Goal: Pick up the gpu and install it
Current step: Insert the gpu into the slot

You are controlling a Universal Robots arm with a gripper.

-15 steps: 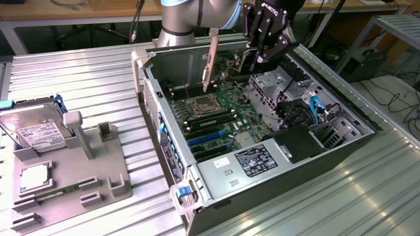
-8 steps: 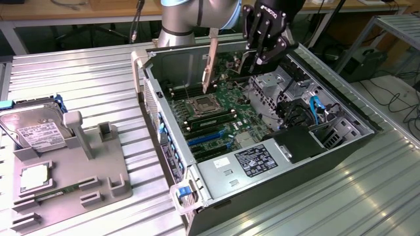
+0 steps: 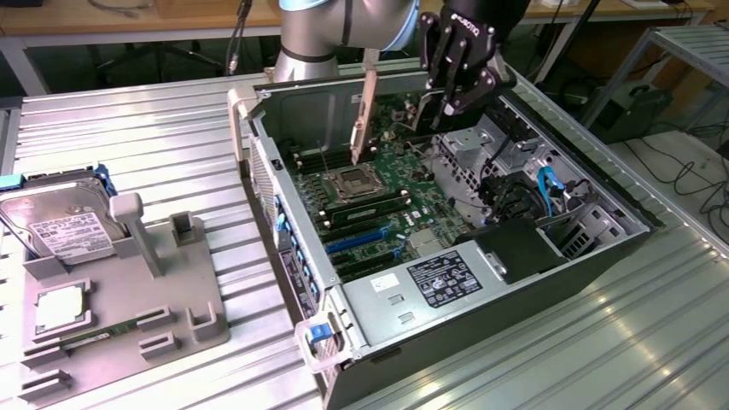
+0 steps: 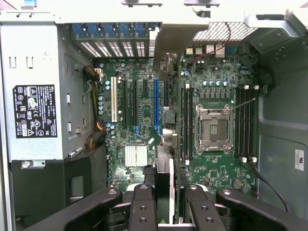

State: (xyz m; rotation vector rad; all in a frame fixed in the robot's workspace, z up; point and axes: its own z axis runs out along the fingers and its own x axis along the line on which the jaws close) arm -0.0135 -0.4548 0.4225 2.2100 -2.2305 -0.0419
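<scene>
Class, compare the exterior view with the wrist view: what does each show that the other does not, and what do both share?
Exterior view: the robot arm, plus a hard drive and a grey holder on the metal table beside the computer case.
Wrist view: a white slot on the green board, and the graphics card edge-on between the fingers of the gripper.
Both: the case, the card, the empty processor socket and the labelled power supply.

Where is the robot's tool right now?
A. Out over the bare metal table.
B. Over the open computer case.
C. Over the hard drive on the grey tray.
B: the tool hangs above the motherboard inside the open computer case.
</scene>
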